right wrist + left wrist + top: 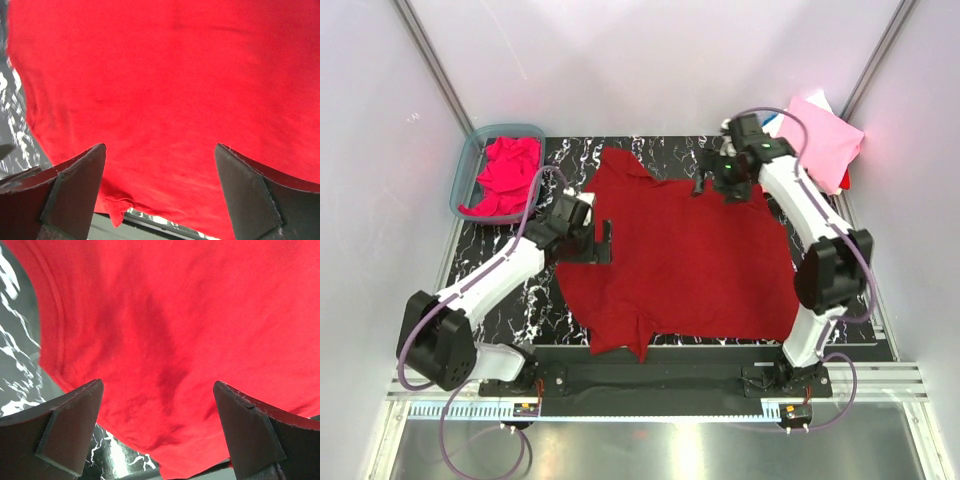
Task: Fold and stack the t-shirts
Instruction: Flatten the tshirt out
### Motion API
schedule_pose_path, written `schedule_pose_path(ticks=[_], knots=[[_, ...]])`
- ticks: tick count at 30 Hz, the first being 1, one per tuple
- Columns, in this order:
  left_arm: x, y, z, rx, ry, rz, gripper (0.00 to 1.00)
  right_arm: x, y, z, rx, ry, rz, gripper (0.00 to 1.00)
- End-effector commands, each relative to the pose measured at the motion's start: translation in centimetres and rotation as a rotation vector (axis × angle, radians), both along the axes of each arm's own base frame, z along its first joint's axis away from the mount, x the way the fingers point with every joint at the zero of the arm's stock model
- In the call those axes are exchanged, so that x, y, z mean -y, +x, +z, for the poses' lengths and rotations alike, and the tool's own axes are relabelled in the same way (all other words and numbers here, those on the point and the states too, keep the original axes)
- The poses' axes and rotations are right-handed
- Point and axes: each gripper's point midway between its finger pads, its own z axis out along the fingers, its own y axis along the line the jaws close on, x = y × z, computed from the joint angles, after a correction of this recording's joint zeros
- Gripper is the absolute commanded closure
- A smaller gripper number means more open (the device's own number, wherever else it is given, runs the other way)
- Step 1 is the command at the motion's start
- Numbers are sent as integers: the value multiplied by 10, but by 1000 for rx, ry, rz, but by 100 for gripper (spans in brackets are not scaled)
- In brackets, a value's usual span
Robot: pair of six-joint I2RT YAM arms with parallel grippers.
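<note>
Black marbled tabletop [665, 148] fills mid-frame, with the crimson t-shirt [685, 260] spread flat across its centre. The left gripper [603, 243] at the shirt's left edge and the right gripper [705, 185] at its upper edge both gape wide, gripping nothing; whether the fingertips touch cloth is unclear. A magenta t-shirt [505, 175] lies crumpled in the tub [465, 170], upper left; a pale pink folded t-shirt [820, 140] sits upper right.

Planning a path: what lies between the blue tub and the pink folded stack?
Top view: the spread crimson t-shirt and the right pincer above it.
</note>
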Motion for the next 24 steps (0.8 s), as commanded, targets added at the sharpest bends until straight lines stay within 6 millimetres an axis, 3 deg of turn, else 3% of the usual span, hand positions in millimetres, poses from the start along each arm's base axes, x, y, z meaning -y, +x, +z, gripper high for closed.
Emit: schedule_pose_path(ticks=[1,7,8,9,11,12,14,15,19,24], knots=[[25,39,31,183,-139,23,1,-44,17,23,91,39,110,6],[57,101,40,250,-165,12,1,-61,13,-1,42,57,105,10],[71,115,32,223,-181,1,1,-61,14,-2,51,65,95,10],[75,122,25,202,-179,7,1,-59,7,-14,22,58,92,10],[89,139,4,144,-173,12,1,-56,1,-13,29,58,90,10],[93,144,-5,118,-178,21,1,-53,-6,-22,11,51,88,10],[103,151,-28,69,-188,19,1,-50,-11,-17,30,57,84,10],[106,151,-35,51,-196,22,1,-48,-19,-25,11,52,84,10],[105,138,-65,-17,-206,41,1,-37,-33,-20,44,38,70,9],[97,115,-82,-59,-214,61,2,-33,-41,-21,48,36,60,9]])
